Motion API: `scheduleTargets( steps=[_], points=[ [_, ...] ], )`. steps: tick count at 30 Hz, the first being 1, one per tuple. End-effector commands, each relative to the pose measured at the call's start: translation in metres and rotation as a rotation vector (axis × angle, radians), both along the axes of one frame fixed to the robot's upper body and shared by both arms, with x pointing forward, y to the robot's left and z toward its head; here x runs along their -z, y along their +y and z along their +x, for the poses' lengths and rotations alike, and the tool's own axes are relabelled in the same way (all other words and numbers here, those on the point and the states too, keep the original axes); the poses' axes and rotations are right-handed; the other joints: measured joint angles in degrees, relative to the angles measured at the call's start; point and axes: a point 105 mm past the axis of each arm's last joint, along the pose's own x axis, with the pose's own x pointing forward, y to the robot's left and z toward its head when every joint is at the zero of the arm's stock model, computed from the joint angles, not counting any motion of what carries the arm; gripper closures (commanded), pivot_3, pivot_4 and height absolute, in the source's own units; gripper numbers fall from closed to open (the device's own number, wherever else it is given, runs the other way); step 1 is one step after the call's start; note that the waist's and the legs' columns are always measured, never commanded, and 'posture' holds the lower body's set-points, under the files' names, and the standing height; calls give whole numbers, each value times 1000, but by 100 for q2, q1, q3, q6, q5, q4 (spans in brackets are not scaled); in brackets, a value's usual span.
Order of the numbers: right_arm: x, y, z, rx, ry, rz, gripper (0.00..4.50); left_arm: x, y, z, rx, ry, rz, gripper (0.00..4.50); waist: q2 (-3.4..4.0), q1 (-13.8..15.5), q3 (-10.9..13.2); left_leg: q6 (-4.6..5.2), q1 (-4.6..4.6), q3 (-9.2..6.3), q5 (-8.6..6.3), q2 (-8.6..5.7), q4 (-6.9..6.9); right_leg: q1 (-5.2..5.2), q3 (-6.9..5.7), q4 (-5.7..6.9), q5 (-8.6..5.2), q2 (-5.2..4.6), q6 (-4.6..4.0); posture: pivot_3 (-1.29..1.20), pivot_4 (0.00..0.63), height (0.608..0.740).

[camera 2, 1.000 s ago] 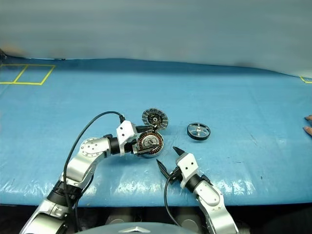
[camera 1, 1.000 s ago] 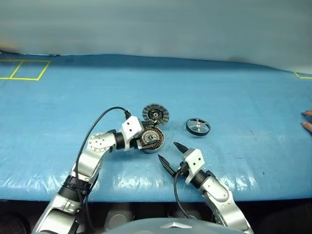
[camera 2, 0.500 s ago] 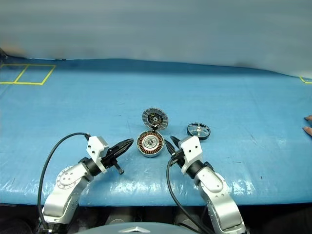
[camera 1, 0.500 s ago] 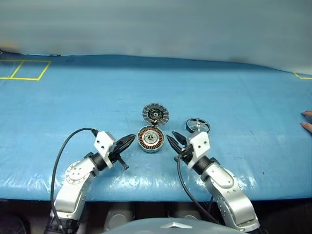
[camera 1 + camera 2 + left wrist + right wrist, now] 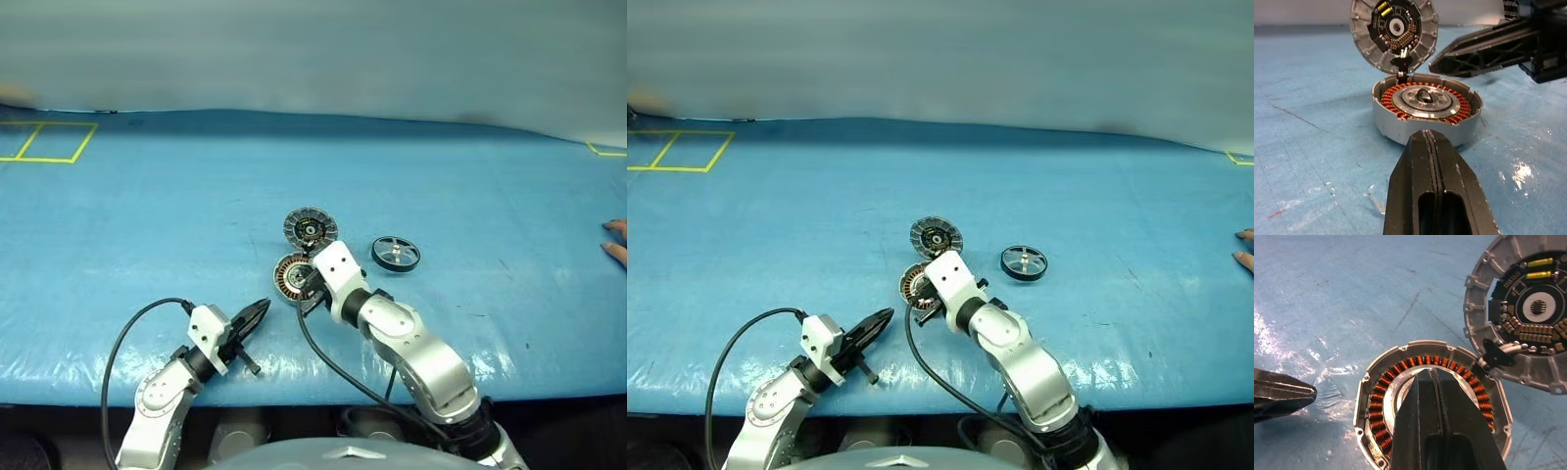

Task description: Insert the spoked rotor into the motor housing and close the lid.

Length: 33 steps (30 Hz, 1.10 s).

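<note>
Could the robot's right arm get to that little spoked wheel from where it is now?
Probably yes. The rotor lies alone on the blue table, just right of the right gripper, which hangs shut over the housing. Nothing lies between them, but the fingers must open first.

A blue table cover lies under everything, far beyond both jaws. Yellow tape lines mark its far left corner. A person's fingertips rest at the right edge, well apart from the jaws.

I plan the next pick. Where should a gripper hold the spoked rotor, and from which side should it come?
Probably from above, across the dark rim: the spoked rotor lies flat on the blue mat, apart from the motor housing, with open gaps between its spokes for one finger.
</note>
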Motion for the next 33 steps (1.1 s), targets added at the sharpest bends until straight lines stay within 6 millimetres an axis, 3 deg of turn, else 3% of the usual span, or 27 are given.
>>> scheduleTargets(
  steps=[1,5,12,21,27,33],
  points=[
    [-8,12,1,-31,-33,7,4483,-4,-2,0,9,-28,-4,4500,0,-7,0,1,0,0,-1,0,0,0,0,0,0,0,0,0,150,740],
    [1,19,6,-36,-15,-26,4483,-4,-1,1,7,-30,-5,4500,0,-13,0,2,0,2,-1,0,0,0,0,0,0,1,1,0,150,740],
    [6,6,13,18,2,-44,4483,-4,-1,0,13,-32,-4,4500,1,-14,1,2,-3,4,-1,0,-1,-6,1,-1,1,0,1,0,150,740],
    [1,-16,8,58,12,-32,4483,-3,-1,0,34,-24,-5,4500,1,-12,1,2,-10,6,-2,3,-3,-15,2,-1,0,1,1,0,150,740],
    [0,-17,5,56,10,-26,4483,-3,-2,1,44,-23,-2,4500,1,-13,1,2,-16,12,-2,6,-3,-25,3,-1,0,2,1,0,150,740],
    [-13,-9,3,21,-44,13,4483,-5,-4,3,43,-31,-2,4500,1,-13,1,2,-17,15,-2,8,-4,-28,4,-1,0,2,2,0,150,740]
  ],
)
